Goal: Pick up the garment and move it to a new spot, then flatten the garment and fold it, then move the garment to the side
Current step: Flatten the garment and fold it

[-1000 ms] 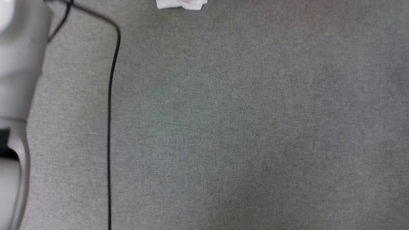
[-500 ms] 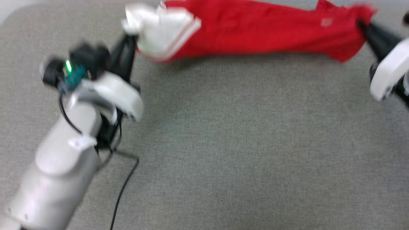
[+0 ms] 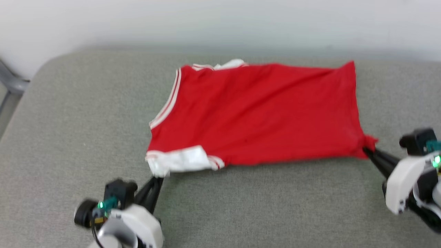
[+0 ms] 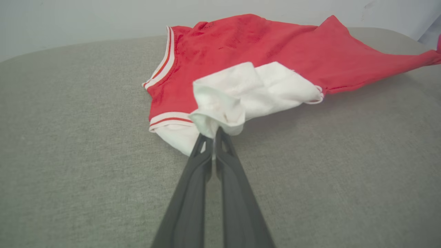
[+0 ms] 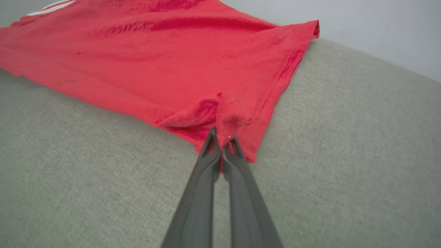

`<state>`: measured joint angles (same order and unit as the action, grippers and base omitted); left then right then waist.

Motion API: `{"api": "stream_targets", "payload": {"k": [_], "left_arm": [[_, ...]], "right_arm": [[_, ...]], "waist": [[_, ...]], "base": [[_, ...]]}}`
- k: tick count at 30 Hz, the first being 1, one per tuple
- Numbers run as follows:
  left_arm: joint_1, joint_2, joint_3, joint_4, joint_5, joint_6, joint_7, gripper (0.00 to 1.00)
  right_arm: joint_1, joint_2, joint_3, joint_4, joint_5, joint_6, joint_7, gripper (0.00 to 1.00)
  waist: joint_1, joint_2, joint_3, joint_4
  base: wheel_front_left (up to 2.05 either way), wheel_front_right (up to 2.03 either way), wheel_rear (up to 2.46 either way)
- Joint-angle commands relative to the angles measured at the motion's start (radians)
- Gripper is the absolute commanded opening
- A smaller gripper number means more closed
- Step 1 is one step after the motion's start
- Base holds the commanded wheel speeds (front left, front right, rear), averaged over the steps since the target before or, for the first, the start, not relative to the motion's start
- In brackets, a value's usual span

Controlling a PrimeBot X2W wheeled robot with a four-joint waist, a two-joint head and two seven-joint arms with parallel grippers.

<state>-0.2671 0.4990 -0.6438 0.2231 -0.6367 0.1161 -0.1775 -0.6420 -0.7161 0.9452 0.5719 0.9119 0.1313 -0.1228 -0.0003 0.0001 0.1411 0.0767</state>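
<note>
Mia: Where is the shirt now?

Ben: The red jersey shirt with short white sleeves and striped trim (image 3: 255,113) lies on the soft grey cloth-covered top (image 3: 86,120), near the pale wall (image 3: 220,20).

Mia: Are the robot's hands holding it?

Ben: Yes. The left gripper (image 4: 213,134) is pressed tight on a white sleeve (image 4: 248,89). The right gripper (image 5: 222,139) is pinching a red corner at the bottom hem. Both of those corners look a bit lifted.

Mia: Is the job nearly done?

Ben: I don't think so. The shirt looks picked up and laid in its spot, and it is mostly spread out. But the sleeve is scrunched and there are wrinkles. It must be smoothed, folded, then moved to the side.

Mia: What changed from a moment ago?

Ben: Half a second back the shirt was a long thin bunch stretched between the two grippers. Now it is wide and mostly flat. The head camera has tipped up too, so the wall shows now.
</note>
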Motion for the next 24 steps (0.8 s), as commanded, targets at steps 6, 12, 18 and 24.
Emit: {"api": "stream_targets", "payload": {"k": [6,12,18,24], "left_arm": [[0.163,0.02,-0.019,-0.052,-0.045,0.034,0.02,0.0],[0.297,0.031,-0.048,-0.108,-0.06,0.078,0.035,0.0],[0.376,0.03,-0.079,-0.153,-0.074,0.094,0.054,0.0],[0.422,0.045,-0.106,-0.148,-0.075,0.1,0.074,0.0]], "right_arm": [[0.174,-0.03,-0.037,-0.05,0.023,-0.001,0.007,0.0],[0.339,-0.049,-0.086,-0.099,0.032,-0.001,0.027,0.0],[0.504,-0.069,-0.172,-0.167,0.044,-0.001,0.052,0.0],[0.671,-0.083,-0.288,-0.247,0.028,-0.001,0.088,0.0]], "waist": [[0.0003,-0.0001,-0.102,0.008],[0.0003,-0.0001,-0.158,0.008],[0.0003,-0.0001,-0.179,0.013],[0.0003,-0.0001,-0.193,0.01]], "base": [[0.0,0.0,0.0],[0.0,0.0,0.0],[0.0,0.0,0.0],[0.0,0.0,0.0]]}}
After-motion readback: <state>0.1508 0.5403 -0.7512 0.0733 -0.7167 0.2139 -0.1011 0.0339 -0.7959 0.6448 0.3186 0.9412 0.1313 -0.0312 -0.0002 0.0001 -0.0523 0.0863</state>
